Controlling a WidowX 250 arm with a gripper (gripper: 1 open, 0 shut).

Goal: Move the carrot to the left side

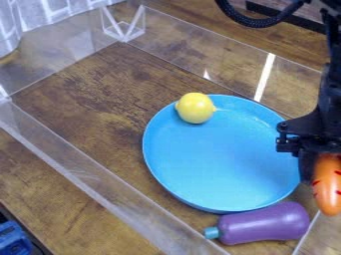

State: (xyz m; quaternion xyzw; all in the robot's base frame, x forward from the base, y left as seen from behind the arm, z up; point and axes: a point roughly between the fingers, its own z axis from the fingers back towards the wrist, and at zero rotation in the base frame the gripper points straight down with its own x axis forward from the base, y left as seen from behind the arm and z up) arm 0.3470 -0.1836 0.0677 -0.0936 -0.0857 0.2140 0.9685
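The carrot [328, 187] is orange with dark ridge lines and hangs point-down at the far right edge of the view. It sits just past the right rim of the blue plate [226, 169]. My gripper [320, 151] is shut on the carrot's upper end, with the black arm rising above it. Part of the carrot is cut off by the frame edge.
A yellow lemon [196, 108] rests on the plate's upper left part. A purple eggplant [262, 225] lies on the wooden table [94, 110] just below the plate. Clear plastic walls [80, 189] fence the area, and a clear plastic corner bracket stands at the top left.
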